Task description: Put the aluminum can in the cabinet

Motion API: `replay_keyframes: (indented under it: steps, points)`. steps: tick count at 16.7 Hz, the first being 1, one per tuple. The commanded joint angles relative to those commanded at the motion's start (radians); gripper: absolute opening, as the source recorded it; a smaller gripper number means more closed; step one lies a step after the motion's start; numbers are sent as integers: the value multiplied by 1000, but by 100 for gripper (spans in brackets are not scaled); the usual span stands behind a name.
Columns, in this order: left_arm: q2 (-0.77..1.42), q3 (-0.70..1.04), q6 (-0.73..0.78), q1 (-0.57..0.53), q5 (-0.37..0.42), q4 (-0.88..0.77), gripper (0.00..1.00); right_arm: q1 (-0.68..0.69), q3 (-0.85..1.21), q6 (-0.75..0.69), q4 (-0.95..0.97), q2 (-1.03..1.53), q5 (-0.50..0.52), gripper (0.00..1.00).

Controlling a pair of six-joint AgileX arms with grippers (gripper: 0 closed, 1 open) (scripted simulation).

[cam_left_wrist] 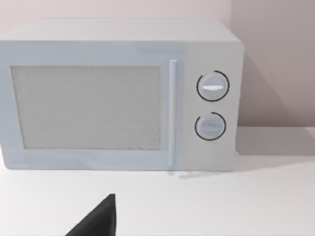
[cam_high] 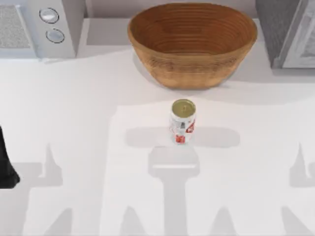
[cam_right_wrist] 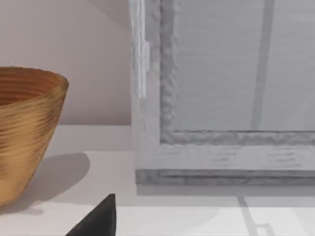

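The aluminum can (cam_high: 182,121) stands upright at the middle of the table, white with red marks and a dull gold top. The grey cabinet (cam_high: 287,32) stands at the back right corner, and its framed front (cam_right_wrist: 221,98) looms close in the right wrist view. My left gripper (cam_high: 6,164) is a dark shape at the table's left edge, far from the can; a dark tip of it (cam_left_wrist: 97,220) faces the microwave. A dark tip of my right gripper (cam_right_wrist: 97,220) points toward the cabinet. Nothing touches the can.
A large woven basket (cam_high: 193,43) sits just behind the can at the back centre and also appears as a woven basket wall (cam_right_wrist: 27,128) beside the cabinet. A white microwave (cam_high: 42,27) with two dials occupies the back left; its door (cam_left_wrist: 88,108) is closed.
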Motion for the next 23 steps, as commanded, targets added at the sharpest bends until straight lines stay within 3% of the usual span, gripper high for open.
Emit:
replay_keyframes:
  steps: [5,9,23]
  points:
    - [0,0,0,0,0,0,100,27,25,10,43,38,21,100]
    - [0,0,0,0,0,0,100,119,91,26,178,213,104,100]
    - [0,0,0,0,0,0,100,651,465,48,997,1494,659,100]
